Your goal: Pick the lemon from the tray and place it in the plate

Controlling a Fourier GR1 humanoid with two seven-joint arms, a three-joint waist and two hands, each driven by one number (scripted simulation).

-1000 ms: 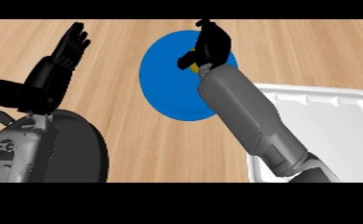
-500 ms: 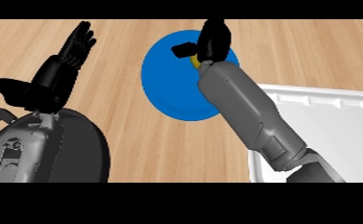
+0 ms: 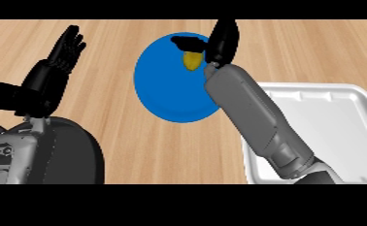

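Since the lemon [image 3: 191, 61] sits over the blue plate [image 3: 168, 96], toward its 1 o'clock rim, the step in hand looks like the release. The right hand [image 3: 224, 43] has its fingers straightened toward 12 o'clock and its thumb spread out toward 9 o'clock, just above the fruit; whether the palm touches the lemon I cannot tell. To do this well, the hand should lift straight up and clear, without brushing the fruit, since a small oval lemon on a smooth, glossy plate would likely roll toward the near rim. The white tray [image 3: 337, 123], hard-looking with rounded corners, lies at the plate's 4 o'clock on the wood-grain table [image 3: 287, 45]. The left hand [image 3: 54, 70] rests open, fingers up, at 9 o'clock.
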